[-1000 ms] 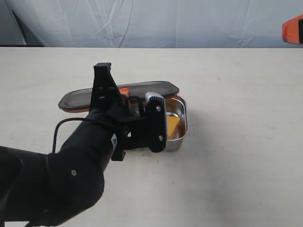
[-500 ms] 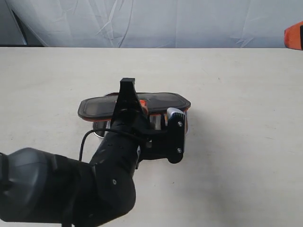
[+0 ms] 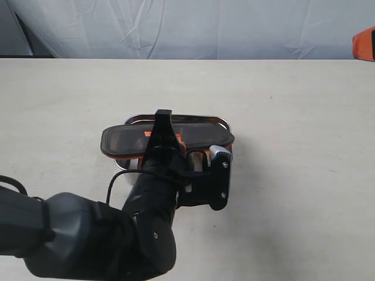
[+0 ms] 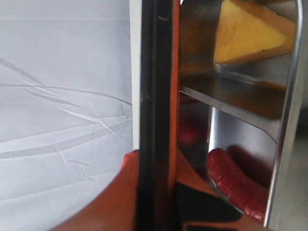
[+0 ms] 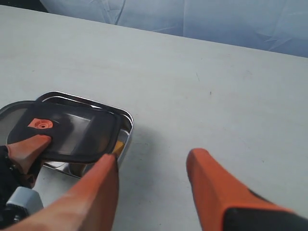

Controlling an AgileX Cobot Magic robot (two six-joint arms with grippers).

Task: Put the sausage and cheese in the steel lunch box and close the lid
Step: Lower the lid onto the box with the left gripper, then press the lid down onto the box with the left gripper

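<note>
My left gripper (image 4: 156, 192) is shut on the lid (image 3: 170, 137), a dark smoky plate with an orange valve tab (image 5: 40, 124). The lid hangs almost level just above the steel lunch box (image 3: 229, 147), shifted a little to the left of it. In the left wrist view the lid shows edge-on with an orange finger on each side. Inside the box, the cheese (image 4: 245, 31) lies in one compartment and the red sausage (image 4: 236, 183) in the other, past the divider (image 4: 231, 96). My right gripper (image 5: 153, 161) is open and empty, above bare table to the right of the box.
The box stands on a pale table (image 3: 293, 93) with a white cloth backdrop (image 3: 205, 26) behind. One orange finger (image 3: 364, 42) of the right gripper shows at the exterior view's upper right edge. The left arm's dark bulk (image 3: 117, 234) fills the near left.
The left gripper has carried the lid to the right and down, from behind the box's left side to over the box. The cheese no longer shows in the exterior view.
</note>
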